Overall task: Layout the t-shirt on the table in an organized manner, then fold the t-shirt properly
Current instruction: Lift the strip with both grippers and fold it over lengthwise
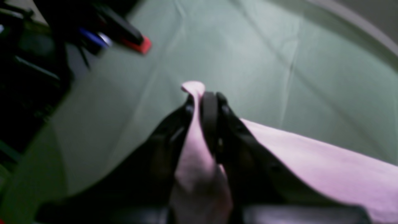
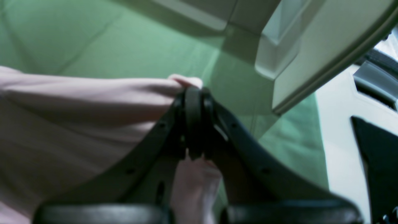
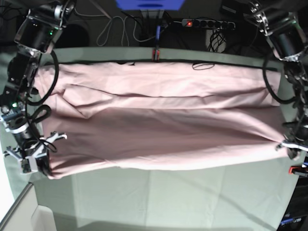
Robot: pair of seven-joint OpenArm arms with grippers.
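Observation:
The pale pink t-shirt [image 3: 159,130] is stretched wide across the table [image 3: 168,197], plain side showing, its far edge near the table's back edge. My right gripper [image 3: 41,166] is at the shirt's near corner on the base view's left. In the right wrist view that gripper [image 2: 192,93] is shut on a pinch of t-shirt [image 2: 77,109]. My left gripper [image 3: 288,147] holds the opposite near corner on the right. Its wrist view shows the left gripper [image 1: 203,98] shut on a fold of t-shirt [image 1: 311,155] that pokes out above the fingertips.
A red clamp [image 3: 155,52] sits on the table's far edge and another [image 1: 140,45] near my left arm. Cables and a power strip [image 3: 207,23] lie behind the table. A white box [image 3: 24,211] stands at the near left corner.

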